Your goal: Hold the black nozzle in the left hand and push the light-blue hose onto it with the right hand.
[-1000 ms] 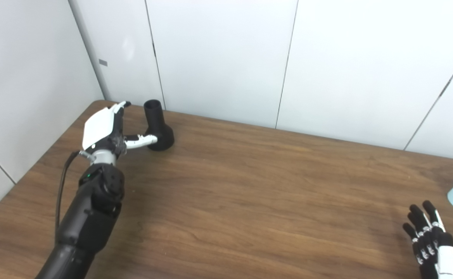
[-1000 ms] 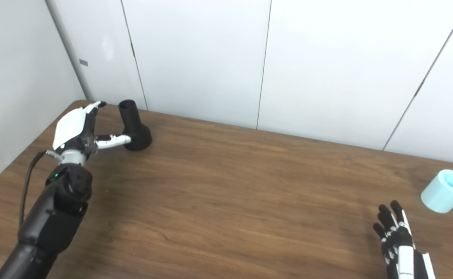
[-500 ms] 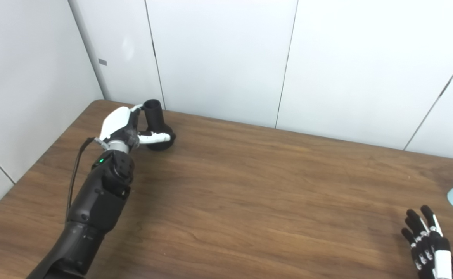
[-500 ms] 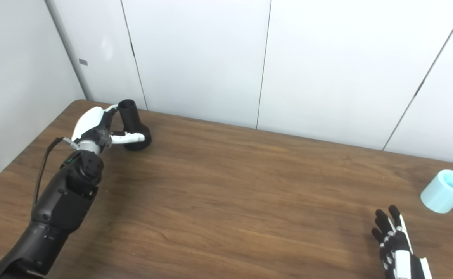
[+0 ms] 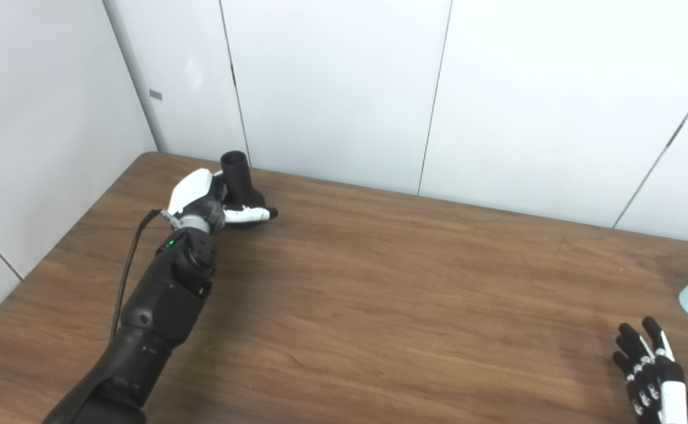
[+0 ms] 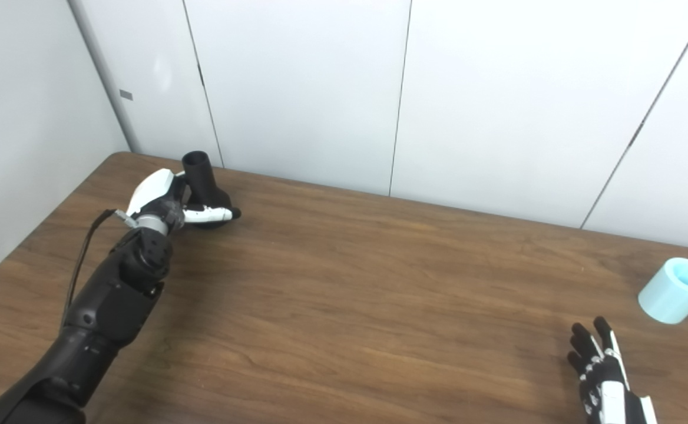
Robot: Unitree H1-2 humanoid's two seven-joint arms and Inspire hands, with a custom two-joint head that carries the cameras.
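Far left, at about 10 o'clock on the table (image 6: 344,306), near the back corner: black nozzle (image 6: 198,174) standing on its flared base, narrow open neck up, long axis near upright with a slight lean. Left hand (image 6: 164,203) pressed in against it from the 8 o'clock side, palm at the neck, thumb (image 6: 211,214) stretched across the front of the flare toward 3 o'clock, remaining fingers hidden behind the neck. Spread around the nozzle rather than visibly clamped; impossible to tell from either view whether the grip has closed.

Centre of the table: bare wood, nothing between the 2 hands.

Far right, at about 4 o'clock: light-blue hose (image 6: 675,290), a short stubby piece, resting on the wood tilted, open end up toward 1 o'clock. Right hand (image 6: 602,368) low at 5 o'clock, fingers apart and pointing up, holding nothing, near the hose but apart from it; hose lying toward 1 o'clock from those fingertips.

Hinge of the coming move, as a judgement: left hand nearer the nozzle by far, right hand nearer the hose, the 2 parts well apart across the full width. Closing on the neck first, then a reach toward 1 o'clock for the hose, bore to be lined up with the neck.
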